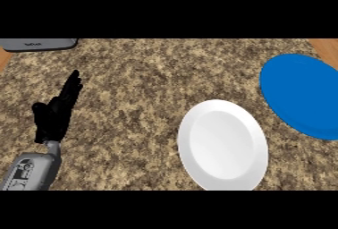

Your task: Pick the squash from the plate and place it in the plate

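Note:
A white plate (223, 144) lies on the speckled counter, right of centre, and nothing rests on it. A blue plate (302, 95) sits at the far right, partly cut by the view's edge, also bare. No squash shows anywhere in the head view. My left hand (54, 114) stands at the left side with its fingers straight and pointing up, holding nothing, well apart from both plates. My right hand is out of sight.
A grey flat object (38, 44) lies at the counter's back left corner. Wooden edging shows at the top right (325, 44) and at the far left. Brown speckled counter (132, 89) spreads between my left hand and the plates.

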